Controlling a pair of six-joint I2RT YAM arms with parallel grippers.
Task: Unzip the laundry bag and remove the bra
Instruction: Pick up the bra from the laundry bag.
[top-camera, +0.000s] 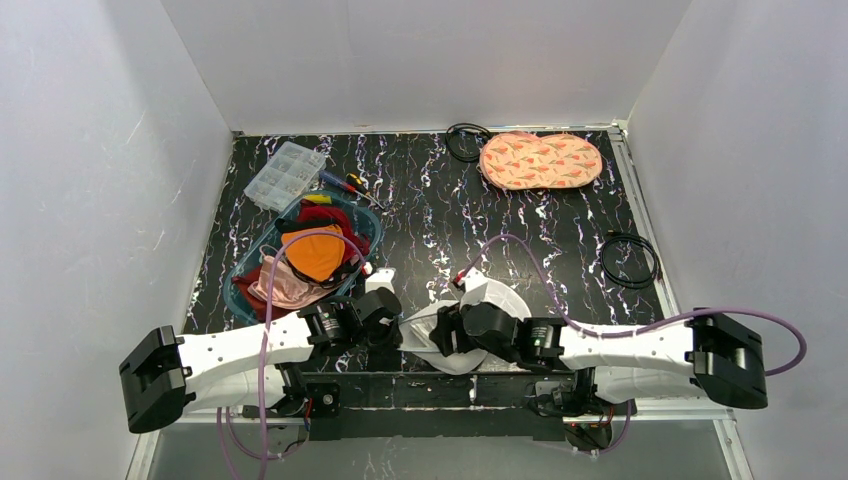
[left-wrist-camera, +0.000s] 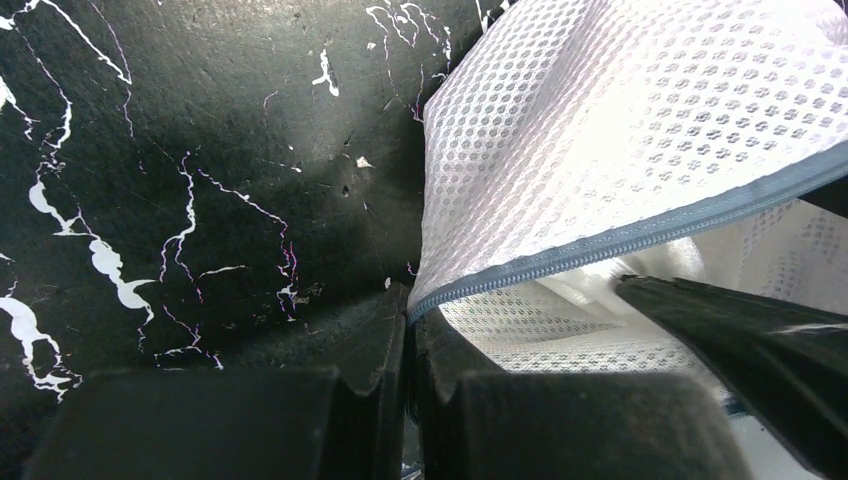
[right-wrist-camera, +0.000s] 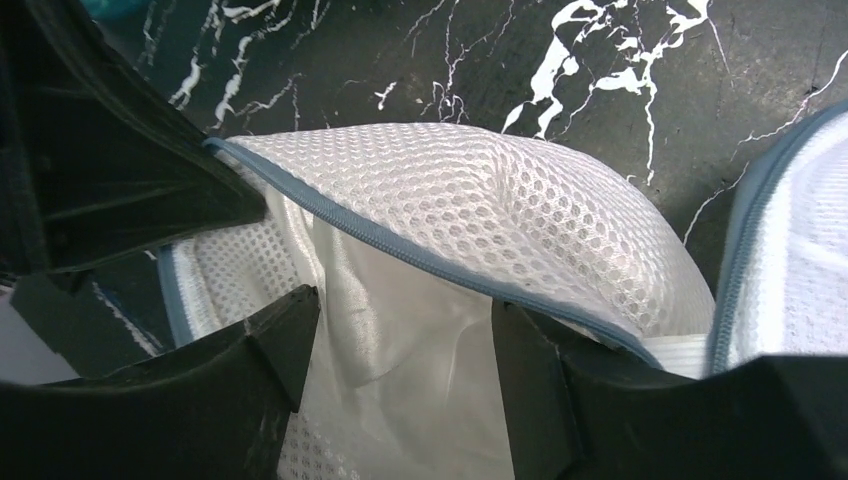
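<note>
The left pincer (left-wrist-camera: 410, 322) is pressed together on the blue-grey zipper trim (left-wrist-camera: 640, 232) of the small white mesh laundry bag (left-wrist-camera: 620, 130), nipping it at the end of the trim nearest that arm. The zipper pull cannot be made out in any view.

Just beside it, the right pincer (right-wrist-camera: 400, 335) is spread, its two black fingers (right-wrist-camera: 270, 345) standing either side of a fold of smooth white fabric (right-wrist-camera: 400, 380) under the raised mesh flap. The zipper trim runs above it like an open lip. Whether the smooth fabric is lining or a garment cannot be told, and the rest of the bag's inside is hidden by mesh.

From above, the two pincers meet at the near edge of the black white-veined marble-pattern surface (top-camera: 430, 200), and they cover much of the bag (top-camera: 500, 298), which lies between them and a little toward the right arm.

Farther out on the left stands a blue see-through plastic tub (top-camera: 238, 285) heaped with orange, red and pink clothing. Beyond it are a clear compartment box (top-camera: 285, 175) and some screwdrivers (top-camera: 345, 182). A peach patterned oval pouch (top-camera: 540, 160) lies at the far right, with a black cable coil (top-camera: 465, 142) touching its left end. Another coil (top-camera: 630, 260) lies by the right edge.
</note>
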